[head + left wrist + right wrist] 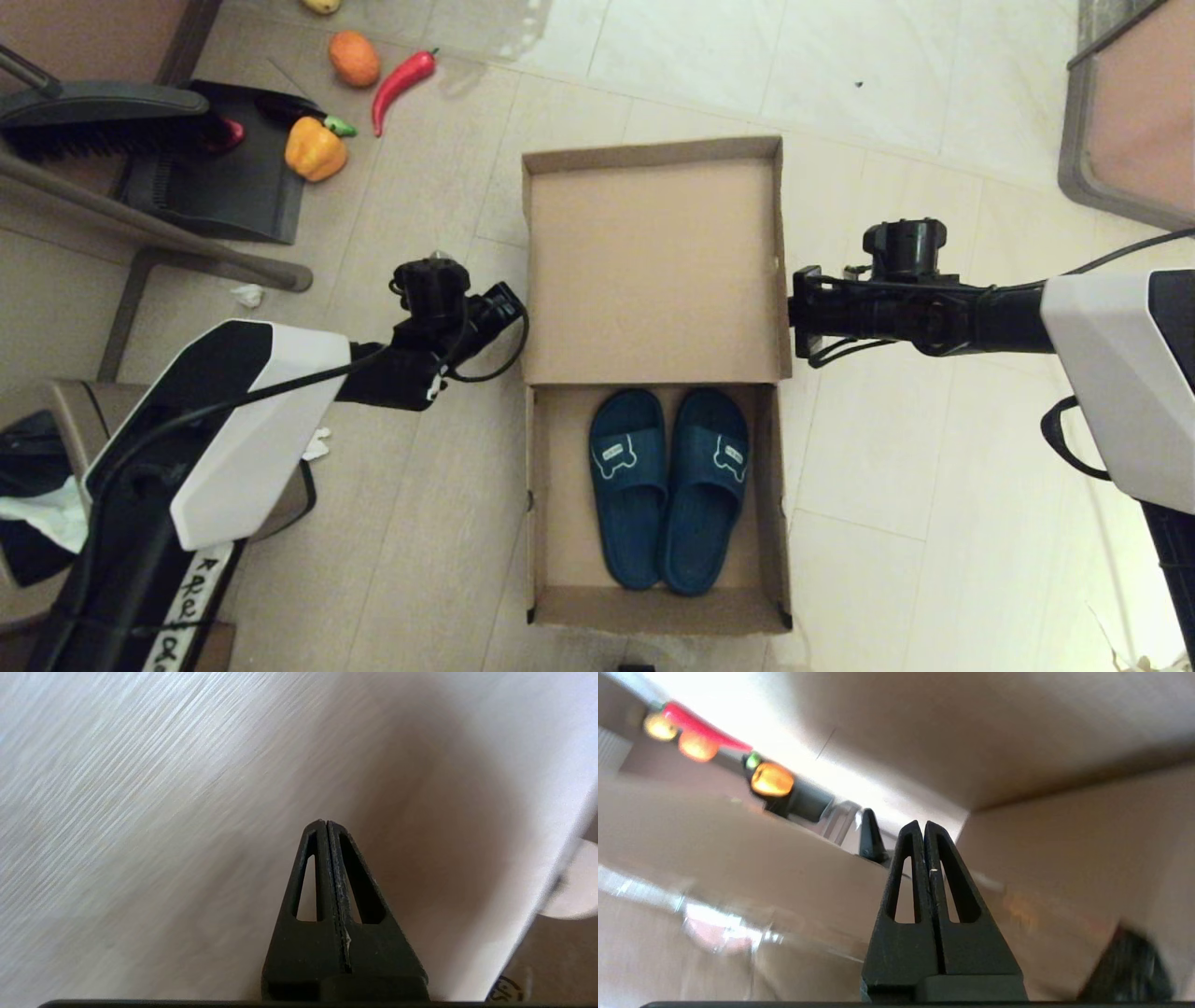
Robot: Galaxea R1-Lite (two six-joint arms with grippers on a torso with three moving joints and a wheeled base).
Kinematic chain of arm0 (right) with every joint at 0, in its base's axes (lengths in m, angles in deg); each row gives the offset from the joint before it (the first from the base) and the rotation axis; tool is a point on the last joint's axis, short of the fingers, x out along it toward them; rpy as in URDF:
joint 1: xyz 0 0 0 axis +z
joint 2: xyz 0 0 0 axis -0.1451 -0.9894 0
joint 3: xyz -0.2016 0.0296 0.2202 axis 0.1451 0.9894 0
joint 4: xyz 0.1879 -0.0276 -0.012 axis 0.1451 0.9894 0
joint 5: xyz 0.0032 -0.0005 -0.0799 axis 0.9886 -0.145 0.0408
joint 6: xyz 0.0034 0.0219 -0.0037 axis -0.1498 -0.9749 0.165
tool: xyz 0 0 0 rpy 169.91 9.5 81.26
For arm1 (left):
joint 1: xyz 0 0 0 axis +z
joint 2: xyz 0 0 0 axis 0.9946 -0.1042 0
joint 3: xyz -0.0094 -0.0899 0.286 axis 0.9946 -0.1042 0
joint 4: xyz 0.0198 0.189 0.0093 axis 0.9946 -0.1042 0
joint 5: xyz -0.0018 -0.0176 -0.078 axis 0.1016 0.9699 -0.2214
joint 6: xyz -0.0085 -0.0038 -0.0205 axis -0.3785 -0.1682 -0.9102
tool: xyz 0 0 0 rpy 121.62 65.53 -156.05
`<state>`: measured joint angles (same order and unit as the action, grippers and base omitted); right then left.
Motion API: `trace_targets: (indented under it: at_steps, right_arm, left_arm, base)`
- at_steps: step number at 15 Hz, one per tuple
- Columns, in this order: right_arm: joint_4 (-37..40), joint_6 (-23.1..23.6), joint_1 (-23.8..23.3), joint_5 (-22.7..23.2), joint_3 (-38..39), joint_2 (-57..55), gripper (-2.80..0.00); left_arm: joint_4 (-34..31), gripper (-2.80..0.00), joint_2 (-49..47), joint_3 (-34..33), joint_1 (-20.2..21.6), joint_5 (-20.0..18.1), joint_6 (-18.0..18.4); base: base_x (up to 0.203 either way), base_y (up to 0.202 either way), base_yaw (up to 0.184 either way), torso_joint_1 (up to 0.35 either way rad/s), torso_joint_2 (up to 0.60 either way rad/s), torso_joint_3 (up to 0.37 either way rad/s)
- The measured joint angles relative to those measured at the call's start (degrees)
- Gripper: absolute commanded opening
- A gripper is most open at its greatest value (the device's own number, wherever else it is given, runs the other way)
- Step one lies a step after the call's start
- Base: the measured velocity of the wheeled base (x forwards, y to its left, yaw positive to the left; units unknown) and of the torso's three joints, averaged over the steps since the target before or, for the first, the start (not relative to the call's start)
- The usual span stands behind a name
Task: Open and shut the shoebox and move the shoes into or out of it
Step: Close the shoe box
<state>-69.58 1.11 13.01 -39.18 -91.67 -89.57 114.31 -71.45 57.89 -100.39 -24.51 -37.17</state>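
The brown cardboard shoebox [653, 611] lies open on the floor, its lid [653, 271] swung back and showing its plain inside. Both teal-blue slippers [667, 490] rest side by side in the box, toes away from me, each with a white emblem on the strap. My left gripper [509, 303] hangs just outside the lid's left edge; in its wrist view it [324, 822] is shut and empty over bare floor. At the lid's right edge my right gripper [798, 315] is also shut and empty [923, 823], pointing across the cardboard [1064, 858].
A black dustpan and brush [215, 177] lie at the far left with a yellow pepper [316, 149], a red chilli [401, 82] and an orange [354, 58] nearby. A furniture edge [1130, 121] stands far right. A brown bin [56, 467] sits near left.
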Motion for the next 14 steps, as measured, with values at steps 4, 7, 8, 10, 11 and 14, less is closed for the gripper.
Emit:
trace_targets:
  at_steps: [4, 7, 8, 10, 11, 14]
  right_arm:
    - [0.15, -0.13, -1.48, 4.96, 0.91, 1.75, -2.8]
    - [0.13, -1.42, -3.27, 11.53, 1.5, 3.32, -2.8]
    - [0.13, -2.68, -3.78, 12.98, 1.55, 3.88, -2.8]
    - [0.12, -4.95, -4.68, 15.39, 1.68, 4.91, -2.8]
    - [0.15, -5.56, -4.97, 16.33, 1.85, 5.37, -2.8]
    - [0.48, -8.62, -5.21, 19.25, 2.1, 6.91, -2.8]
  left_arm:
    - [-0.34, -2.8, 3.64, 0.0, -0.02, 0.0, -1.08]
    - [-0.78, -2.8, 5.98, -0.02, -0.54, 0.39, -1.28]
    - [-1.38, -2.8, 6.68, -0.05, -0.71, 0.52, -1.32]
    - [-1.8, -2.8, 7.98, -0.09, -1.09, 0.56, -1.37]
    - [-1.99, -2.8, 8.53, -0.1, -1.27, 0.58, -1.37]
    - [-2.46, -2.8, 9.94, -0.1, -1.59, 1.09, -1.3]
  base:
    - [0.0, 0.0, 0.0, 0.0, 0.0, 0.0]
    - [0.0, 0.0, 0.0, 0.0, 0.0, 0.0]
    - [0.0, 0.0, 0.0, 0.0, 0.0, 0.0]
    - [0.0, 0.0, 0.0, 0.0, 0.0, 0.0]
    - [0.0, 0.0, 0.0, 0.0, 0.0, 0.0]
    - [0.0, 0.0, 0.0, 0.0, 0.0, 0.0]
